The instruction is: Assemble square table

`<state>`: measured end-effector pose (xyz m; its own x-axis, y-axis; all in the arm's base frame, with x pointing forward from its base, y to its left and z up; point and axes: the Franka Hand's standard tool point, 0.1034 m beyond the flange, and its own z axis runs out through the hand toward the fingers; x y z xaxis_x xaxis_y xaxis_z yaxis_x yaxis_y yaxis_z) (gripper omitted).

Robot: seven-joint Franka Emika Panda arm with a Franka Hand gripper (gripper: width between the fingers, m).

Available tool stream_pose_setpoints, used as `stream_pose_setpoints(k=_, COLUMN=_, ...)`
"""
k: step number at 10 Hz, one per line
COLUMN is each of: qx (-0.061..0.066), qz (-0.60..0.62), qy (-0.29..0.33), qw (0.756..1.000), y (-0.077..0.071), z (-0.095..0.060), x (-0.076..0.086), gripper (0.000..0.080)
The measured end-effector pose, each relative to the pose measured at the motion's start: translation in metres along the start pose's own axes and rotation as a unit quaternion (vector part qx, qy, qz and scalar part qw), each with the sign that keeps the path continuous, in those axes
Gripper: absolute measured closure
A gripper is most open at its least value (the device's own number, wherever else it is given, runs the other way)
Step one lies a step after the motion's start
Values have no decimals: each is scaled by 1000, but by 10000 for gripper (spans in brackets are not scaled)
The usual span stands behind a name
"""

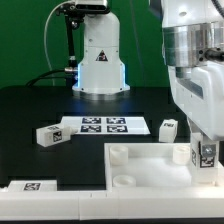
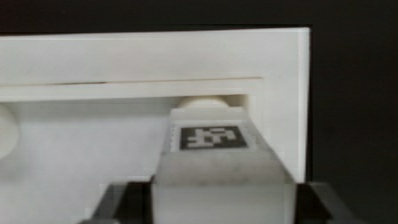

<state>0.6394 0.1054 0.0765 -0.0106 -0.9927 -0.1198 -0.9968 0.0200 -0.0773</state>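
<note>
Only the wrist view shows both dark fingers [image 2: 125, 205] clamping the chunky white tagged leg [image 2: 214, 175], near the round socket [image 2: 210, 102] of the white square tray-like tabletop [image 2: 107, 60].

Tabletop [image 1: 150, 172] and leg [image 2: 217, 170]: smooth white plastic, matt with a faint sheen, the leg bearing a flat printed black-and-white tag [image 2: 214, 137]; worktop [image 1: 30, 105]: matt black; marker board [image 1: 105, 125]: flat matt white; arm [image 1: 195, 100] shell: smooth glossy white.

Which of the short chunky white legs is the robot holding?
The tagged leg at the exterior view's right, upright over the white square tabletop, in the gripper; the three other legs lie loose.
</note>
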Motion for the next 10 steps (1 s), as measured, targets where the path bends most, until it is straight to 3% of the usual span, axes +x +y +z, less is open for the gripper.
stream_pose_setpoints(k=1, qx=0, qz=-19, qy=0, qw=1000, y=0, z=0, x=-1, gripper=354)
stream_pose_setpoints(k=2, qx=0, qz=-124, qy=3, qw=992, y=-1, z=0, x=-6, gripper=354)
stream_pose_setpoints(k=3, qx=0, qz=-253, qy=-1, qw=967, y=1, z=2, x=-11, gripper=220)
stream_pose_setpoints(k=4, qx=-1, qz=-306, qy=-5, qw=952, y=2, z=5, x=-9, gripper=220)
stream_pose_setpoints(k=5, qx=-2, qz=-335, qy=-2, qw=942, y=2, z=4, x=-8, gripper=161)
stream_pose_setpoints(k=7, qx=-3, qz=-398, qy=-1, qw=918, y=2, z=4, x=-8, gripper=152)
stream_pose_setpoints(k=9, qx=-16, qz=-564, qy=-17, qw=826, y=-1, z=3, x=-1, gripper=150)
stream_pose_setpoints(k=10, qx=-17, qz=-561, qy=-22, qw=828, y=-1, z=4, x=0, gripper=150)
